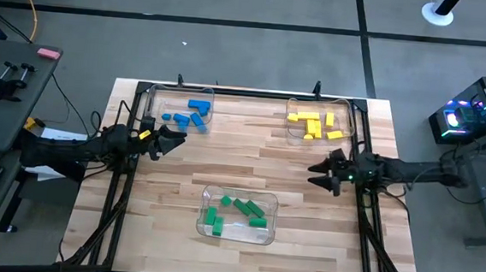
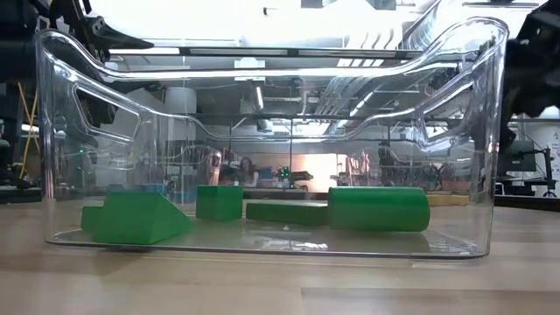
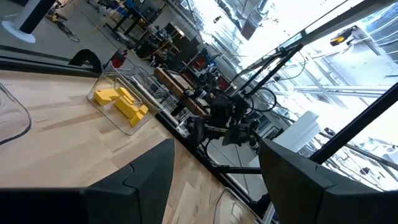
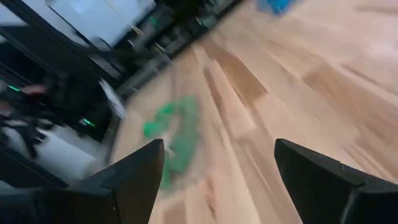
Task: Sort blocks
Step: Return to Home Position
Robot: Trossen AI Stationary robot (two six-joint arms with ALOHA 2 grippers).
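Three clear trays hold the blocks. Blue blocks lie in the far-left tray, yellow blocks in the far-right tray, green blocks in the near middle tray. In the low view the green blocks rest flat on that tray's floor. My left gripper hovers open above the table's left side, beside the blue tray, with nothing between its fingers. My right gripper hovers open above the right side, below the yellow tray, also holding nothing. The right wrist view shows the green blocks blurred.
Bare wood lies between the three trays in the table's middle. Black frame rails run along the table's left and right edges. Beyond the table stand a desk at the left and a lit computer case at the right.
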